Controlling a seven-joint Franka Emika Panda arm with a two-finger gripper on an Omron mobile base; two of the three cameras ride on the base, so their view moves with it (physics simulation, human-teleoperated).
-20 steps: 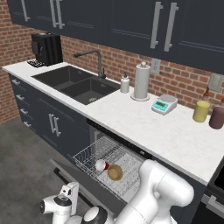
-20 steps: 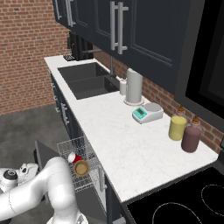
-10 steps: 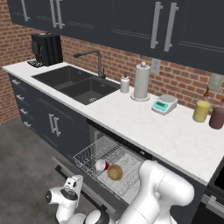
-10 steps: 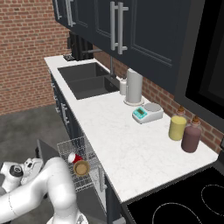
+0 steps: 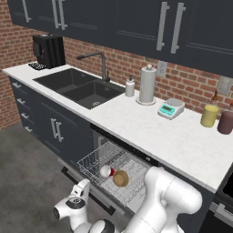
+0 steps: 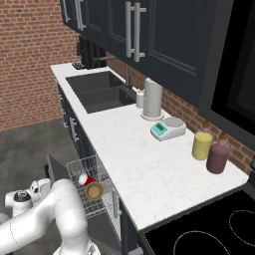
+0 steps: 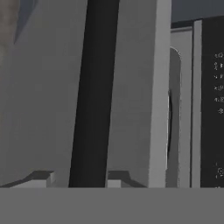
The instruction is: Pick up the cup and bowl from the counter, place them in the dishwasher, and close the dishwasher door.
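Our two-finger gripper (image 7: pixel 78 179) sits low in front of the open dishwasher, and in the hand view its two small finger tips (image 7: pixel 41 178) stand on either side of a long dark bar handle (image 7: pixel 92 94) that runs up the flat grey dishwasher door (image 7: pixel 43 96). The tips look close to the bar, but we cannot tell whether they are pressing on it or merely bracketing it, so we cannot say the claw has a firm hold.

In the left base view our white hand (image 5: pixel 75 207) hangs just beside the outer edge of the dropped-down door, where the handle (image 5: pixel 88 191) runs along its lip. In the right base view the hand (image 6: pixel 25 195) is near the upright edge of the dark door panel (image 6: pixel 56 172).

Beyond the door, the grey-white wire rack (image 5: pixel 98 157) is pulled out of the built-in dishwasher (image 5: pixel 136 157). In it lie the small red tapered cup (image 5: pixel 108 171), tipped on its side, and the shallow tan-brown bowl (image 5: pixel 120 178), touching or just beside each other.

Above runs the long white stone-like counter (image 5: pixel 173 136), carrying a small teal kitchen scale (image 5: pixel 170 109), a tall white paper-towel roll (image 5: pixel 147 84), a yellow cylinder (image 5: pixel 210 115) and a maroon cylinder (image 5: pixel 225 122).
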